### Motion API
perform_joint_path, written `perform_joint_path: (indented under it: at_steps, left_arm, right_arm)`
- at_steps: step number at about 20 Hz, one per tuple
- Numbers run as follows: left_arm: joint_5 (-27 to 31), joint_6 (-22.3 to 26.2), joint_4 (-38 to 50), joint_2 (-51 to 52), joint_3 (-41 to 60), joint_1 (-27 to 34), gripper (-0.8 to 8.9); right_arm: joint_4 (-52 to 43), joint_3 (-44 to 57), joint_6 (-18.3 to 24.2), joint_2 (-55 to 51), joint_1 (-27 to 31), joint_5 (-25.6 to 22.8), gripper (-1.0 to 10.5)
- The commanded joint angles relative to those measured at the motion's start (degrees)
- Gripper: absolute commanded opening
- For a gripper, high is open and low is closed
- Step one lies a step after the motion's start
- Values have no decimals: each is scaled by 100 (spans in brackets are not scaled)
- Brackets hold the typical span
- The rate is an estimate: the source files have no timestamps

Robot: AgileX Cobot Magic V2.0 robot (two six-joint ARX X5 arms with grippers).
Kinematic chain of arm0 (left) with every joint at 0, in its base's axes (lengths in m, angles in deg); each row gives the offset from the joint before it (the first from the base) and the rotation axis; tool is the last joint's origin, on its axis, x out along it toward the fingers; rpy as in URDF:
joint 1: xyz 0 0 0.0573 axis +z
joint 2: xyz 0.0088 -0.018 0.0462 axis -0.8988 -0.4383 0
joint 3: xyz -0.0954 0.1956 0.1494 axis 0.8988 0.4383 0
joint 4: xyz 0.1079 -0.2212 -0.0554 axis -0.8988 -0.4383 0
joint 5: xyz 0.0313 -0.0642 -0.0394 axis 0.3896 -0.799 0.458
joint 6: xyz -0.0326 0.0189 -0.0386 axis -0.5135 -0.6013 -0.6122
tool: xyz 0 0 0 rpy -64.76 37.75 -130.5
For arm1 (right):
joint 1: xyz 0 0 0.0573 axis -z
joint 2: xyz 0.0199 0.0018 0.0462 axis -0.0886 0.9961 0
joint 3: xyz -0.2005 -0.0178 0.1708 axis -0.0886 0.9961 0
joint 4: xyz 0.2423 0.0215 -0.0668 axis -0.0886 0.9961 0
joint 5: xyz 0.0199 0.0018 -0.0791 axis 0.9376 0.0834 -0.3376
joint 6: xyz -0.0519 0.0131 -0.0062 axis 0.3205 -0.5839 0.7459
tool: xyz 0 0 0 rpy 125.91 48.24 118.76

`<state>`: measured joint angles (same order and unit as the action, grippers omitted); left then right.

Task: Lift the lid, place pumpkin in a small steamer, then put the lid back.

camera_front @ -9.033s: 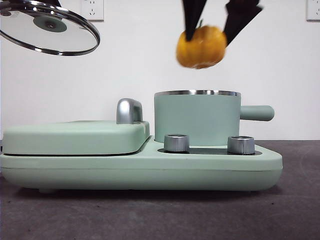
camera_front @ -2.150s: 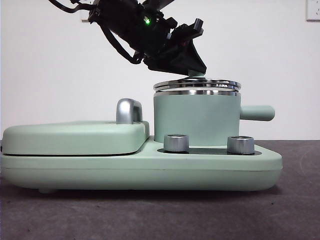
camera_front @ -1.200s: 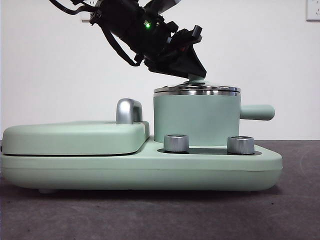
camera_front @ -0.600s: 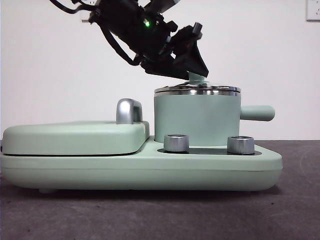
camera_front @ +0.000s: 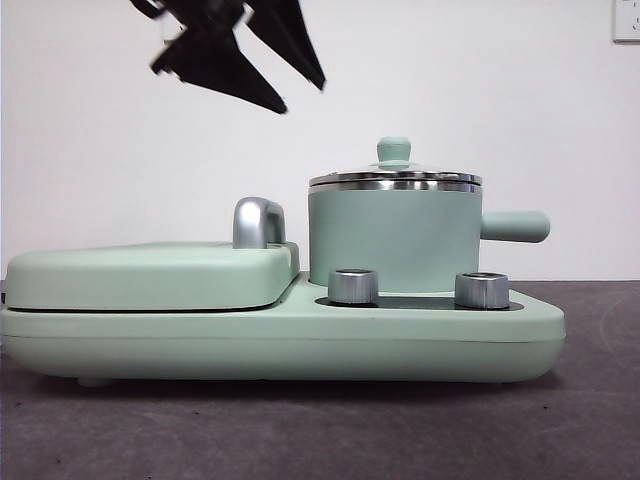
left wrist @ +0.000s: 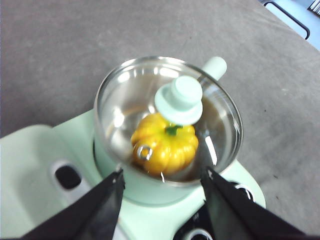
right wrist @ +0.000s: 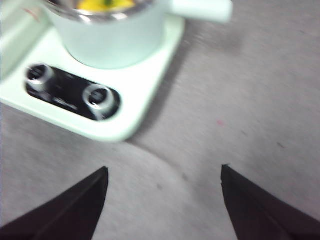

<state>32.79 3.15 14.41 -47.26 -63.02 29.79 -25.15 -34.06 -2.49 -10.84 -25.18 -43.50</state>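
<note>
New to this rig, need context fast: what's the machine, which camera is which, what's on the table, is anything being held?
It is a robot with two arms, each ending in a two-jaw gripper. One picture looks level across the table from the front; the other two come from cameras on the wrists, so each shows its own black jaws at the bottom edge.

On the table sits a mint-green cooker base with two silver knobs. On it stands the pot, its glass lid on, with the yellow pumpkin inside.

The left gripper hangs open above the pot, holding nothing. The right gripper is also open and empty, off beside the base.
</note>
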Motion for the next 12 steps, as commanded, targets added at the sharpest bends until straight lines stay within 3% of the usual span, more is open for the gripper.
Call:
perform_joint_path:
  at_steps: [1, 12]
  left_arm:
    - [-26, 35, -188, 269, 52, 35, 254]
    - [39, -28, -365, 2494, 1633, 708, 250]
  right_arm:
    - [-376, -7, 35, 302, -31, 234, 347]
    - [-2221, -13, 87, 1908, -44, 1276, 347]
